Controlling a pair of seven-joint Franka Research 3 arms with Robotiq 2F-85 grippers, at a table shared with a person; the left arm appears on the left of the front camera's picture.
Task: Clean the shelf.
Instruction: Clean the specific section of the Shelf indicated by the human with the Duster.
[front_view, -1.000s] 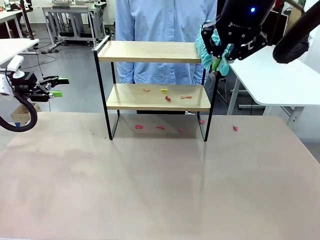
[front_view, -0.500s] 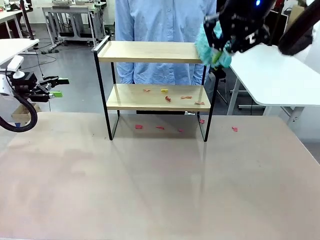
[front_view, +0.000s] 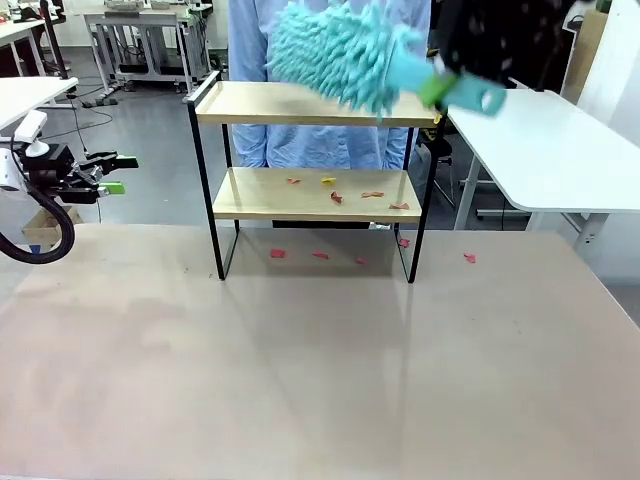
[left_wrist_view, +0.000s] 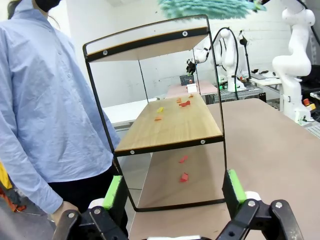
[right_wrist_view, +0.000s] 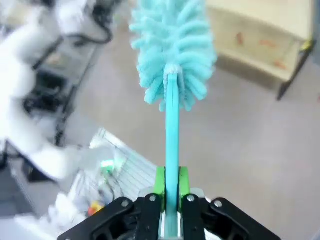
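Right jaws: we saw them pinching the teal duster (right_wrist_view: 171, 65) by its handle, upper right.
Left jaws: spread wide, far left.
Shelf (front_view: 300, 104): upper centre, on the table (front_view: 300, 380), duster above its top board.

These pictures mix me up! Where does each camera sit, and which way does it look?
Front view: on the robot's side, looking across the table at the shelf and the person; the left gripper shows at picture left.
Left wrist view: on the left wrist, looking at the shelf's end between its own open fingers.
Right wrist view: on the right wrist, looking along the duster that the right gripper is shut on.
Shared: all three show the shelf and duster.
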